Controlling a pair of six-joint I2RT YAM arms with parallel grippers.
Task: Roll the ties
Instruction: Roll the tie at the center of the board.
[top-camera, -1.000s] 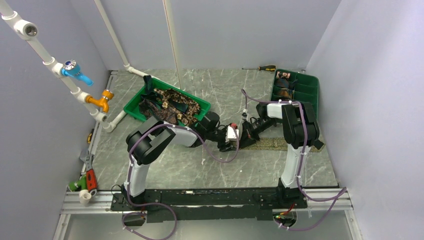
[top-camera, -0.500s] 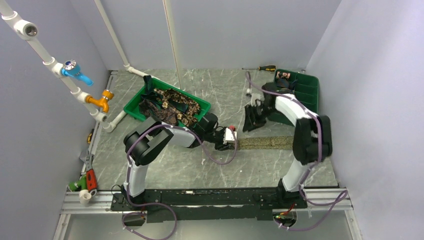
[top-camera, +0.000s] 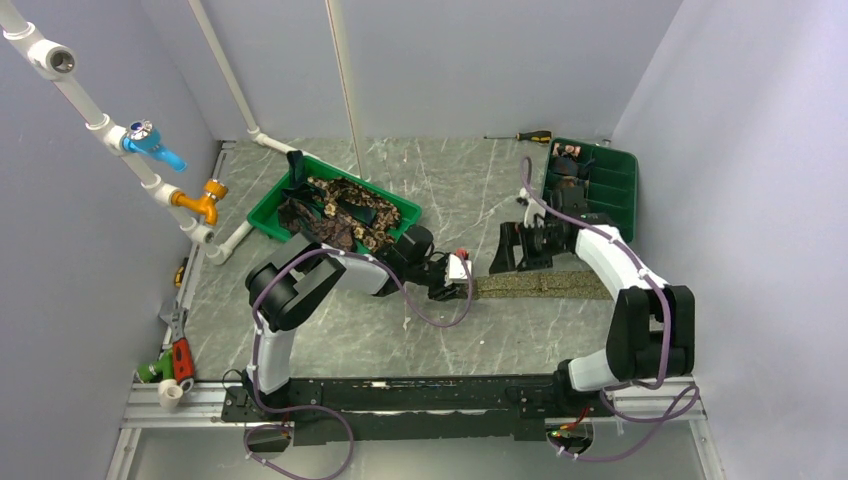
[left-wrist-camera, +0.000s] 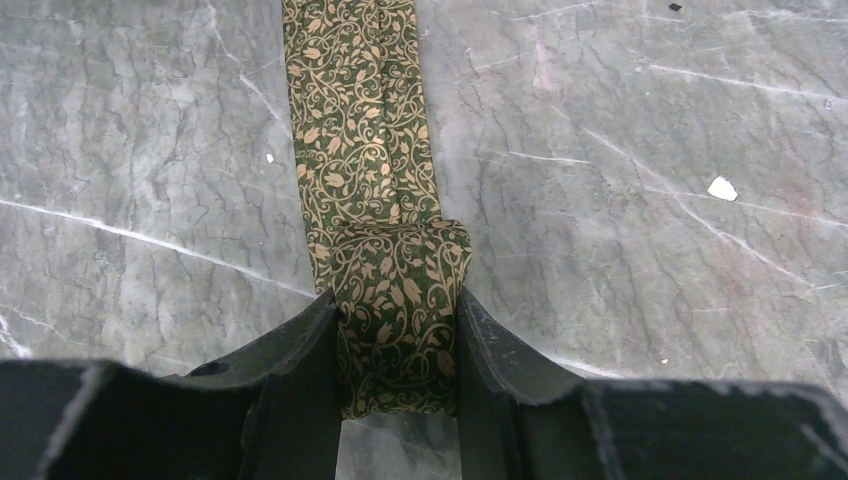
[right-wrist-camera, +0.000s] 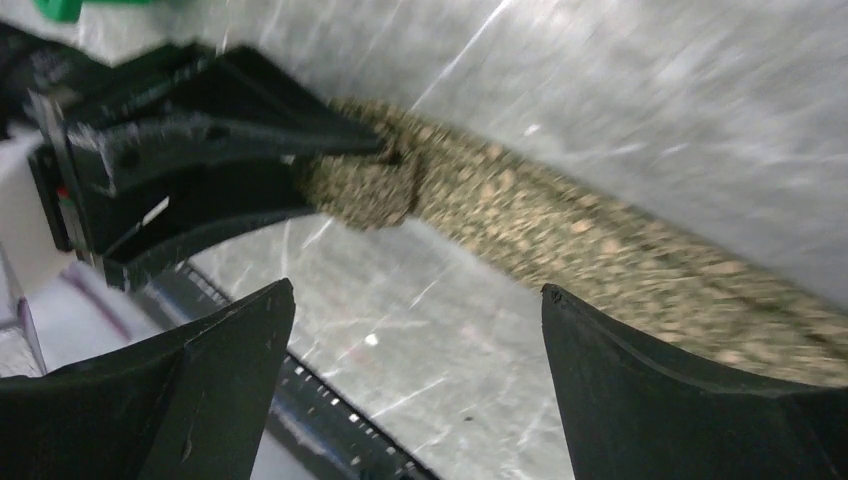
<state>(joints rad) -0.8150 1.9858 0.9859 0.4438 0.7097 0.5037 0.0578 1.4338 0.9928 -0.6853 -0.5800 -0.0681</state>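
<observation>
1. The desk (top-camera: 400, 330) is grey stone with pale lines.
2. My big green tray (top-camera: 265, 222) sits near the far left corner. It holds a loose heap of ties (top-camera: 345, 210), brown and dark, all tangled up.
3. My split green tray (top-camera: 612, 185) sits in the far right corner. It has small boxes inside. Two of the far-left boxes each hold a little coil (top-camera: 568, 150). I can't tell what is in the other boxes.
4. The tie (top-camera: 540, 285) I am rolling lies flat in the middle of the desk and points toward the right edge. It is olive with tan leaves. I think it is light, soft and floppy, and a bit slippery, so the roll could pop open if I let go.
5. My right claw (right-wrist-camera: 415, 295) hangs over the tie with its fingers wide apart, holding nothing.
6. My left claw (left-wrist-camera: 397, 300) is squeezed on the rolled end (left-wrist-camera: 400, 275), one finger on each side.
7. The roll is already several turns thick. I think its sides are the best place to pinch it, and the flat strip needs a gentle press.
</observation>
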